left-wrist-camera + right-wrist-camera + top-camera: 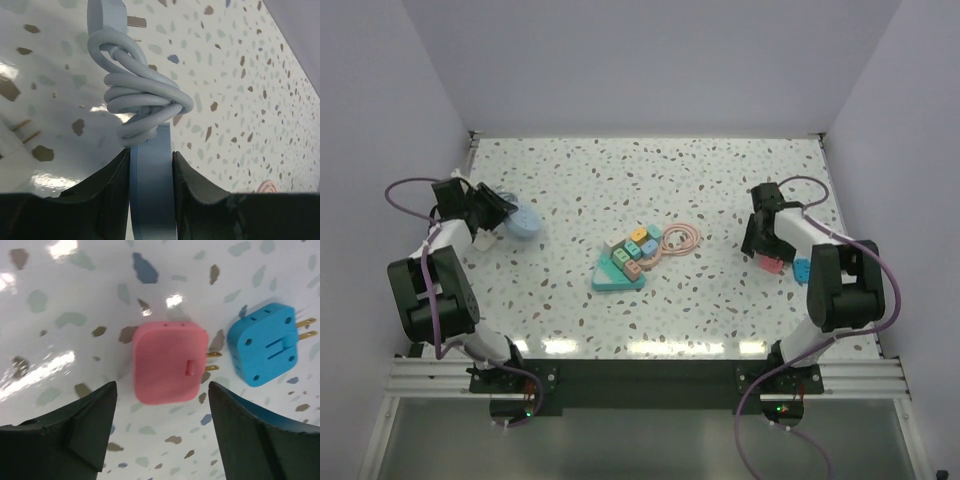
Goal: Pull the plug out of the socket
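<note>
A teal, wedge-shaped socket (617, 278) is laid flat at the centre of the counter (720, 180). Small coloured plugs (633, 247) are seated in rows on it, reaching toward 1 o'clock. A pink cord (682, 238) is coiled just beside them at 2 o'clock. Well apart at 3 o'clock, a pink plug (169, 362) and a blue plug (265, 347) are laid flat side by side, not touching, with the prongs of both on the same side. At 10 o'clock a grey-blue cord (145, 100) is knotted into a bundle. Its flat end piece is clamped between the jaws of the left gripper (151, 157), and prongs are seen at its far end.
</note>
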Controlling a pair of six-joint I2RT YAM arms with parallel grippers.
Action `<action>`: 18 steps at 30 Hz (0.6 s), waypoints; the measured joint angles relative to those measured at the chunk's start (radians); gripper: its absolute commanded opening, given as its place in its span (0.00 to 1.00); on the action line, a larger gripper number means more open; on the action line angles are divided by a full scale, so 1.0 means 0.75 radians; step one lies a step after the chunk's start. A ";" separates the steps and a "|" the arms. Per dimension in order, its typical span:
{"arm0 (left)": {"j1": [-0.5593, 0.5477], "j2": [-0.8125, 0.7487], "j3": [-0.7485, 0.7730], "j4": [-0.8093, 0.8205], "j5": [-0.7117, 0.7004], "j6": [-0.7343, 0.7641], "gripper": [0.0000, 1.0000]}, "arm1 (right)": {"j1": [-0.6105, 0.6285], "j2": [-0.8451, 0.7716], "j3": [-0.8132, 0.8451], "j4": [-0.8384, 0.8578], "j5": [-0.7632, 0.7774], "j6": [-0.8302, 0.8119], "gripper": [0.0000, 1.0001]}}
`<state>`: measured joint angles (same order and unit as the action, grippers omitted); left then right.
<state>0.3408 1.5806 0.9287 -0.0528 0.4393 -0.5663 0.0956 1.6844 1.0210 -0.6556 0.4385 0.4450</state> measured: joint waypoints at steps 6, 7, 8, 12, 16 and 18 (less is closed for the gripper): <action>0.070 0.054 0.000 0.008 -0.181 -0.024 0.14 | 0.008 -0.187 -0.013 -0.002 -0.258 -0.058 0.98; 0.076 0.066 0.000 0.009 -0.202 -0.024 0.20 | 0.013 -0.217 -0.013 -0.004 -0.290 -0.063 0.98; 0.077 0.081 0.000 0.012 -0.215 -0.025 0.30 | 0.017 -0.253 -0.013 -0.007 -0.327 -0.070 0.98; 0.080 0.118 0.001 0.079 -0.206 -0.049 0.53 | 0.077 -0.357 -0.013 -0.009 -0.449 -0.094 0.98; 0.077 0.146 -0.003 0.106 -0.219 -0.055 0.80 | 0.242 -0.394 0.014 -0.013 -0.559 -0.128 0.98; 0.077 0.145 -0.009 0.108 -0.239 -0.057 0.85 | 0.312 -0.398 0.027 -0.006 -0.621 -0.134 0.98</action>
<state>0.3988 1.6897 0.9222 0.0280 0.2604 -0.6090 0.3298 1.3861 1.0412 -0.6601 -0.0273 0.3447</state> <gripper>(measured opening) 0.796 0.983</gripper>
